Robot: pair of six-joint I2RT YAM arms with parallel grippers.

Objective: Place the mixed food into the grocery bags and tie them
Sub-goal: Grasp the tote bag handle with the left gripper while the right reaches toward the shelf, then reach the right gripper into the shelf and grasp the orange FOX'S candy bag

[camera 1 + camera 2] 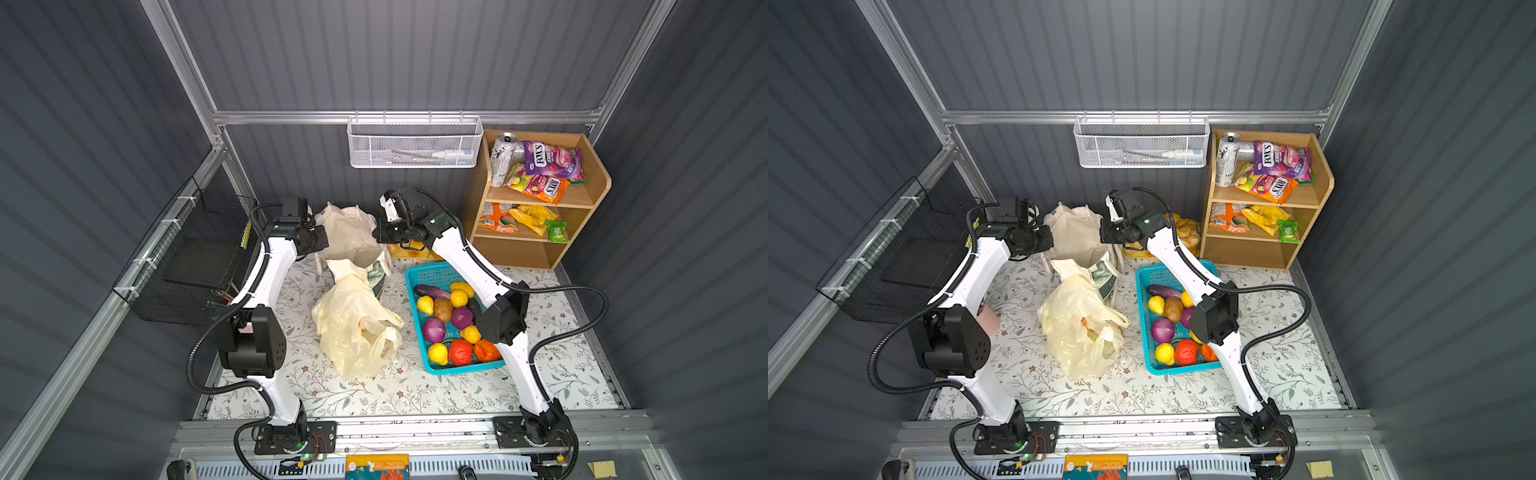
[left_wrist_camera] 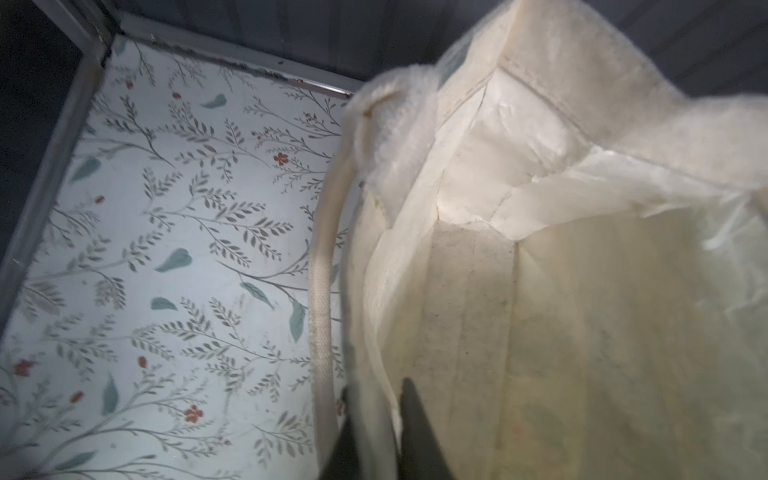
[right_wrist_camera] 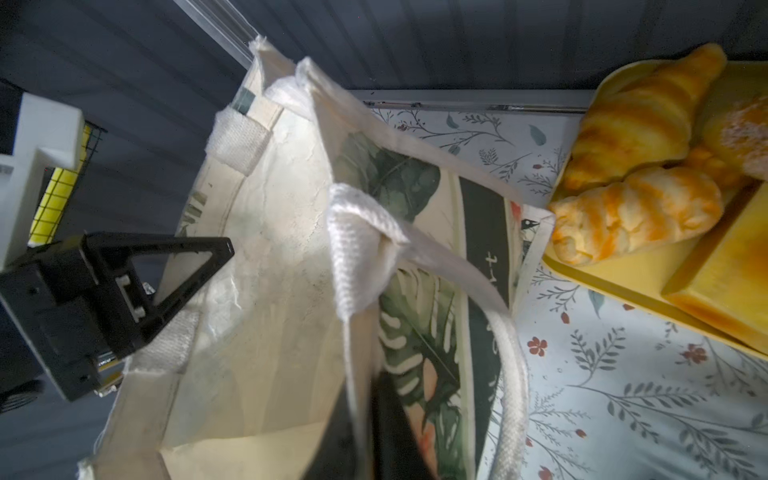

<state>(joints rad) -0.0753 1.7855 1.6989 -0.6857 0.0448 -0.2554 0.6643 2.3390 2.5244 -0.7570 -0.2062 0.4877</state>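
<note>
Evidently the canvas tote (image 1: 351,239) stands at the tabletop's back edge, left end effector (image 2: 376,401) and right end effector (image 3: 361,401) each pinching its rim. A plastic bag (image 1: 353,332) slumps against its front. Croissants (image 3: 640,216), clear in the right wrist view, hide partly behind the right arm (image 1: 457,253) in a top view.

Both arms are reaching fwd, elbows bent; L gripper (image 2: 376,386) is pinching shut on canvas tote (image 1: 349,237) rim; R gripper (image 3: 363,395) is clamping opp. rim.

The floral-print table (image 1: 415,395) bears a canvas tote (image 1: 349,237), plastic bag (image 1: 353,328), turquoise basket (image 1: 430,276), wooden shelf (image 1: 600,183) and yellow tray (image 3: 615,274).
</note>
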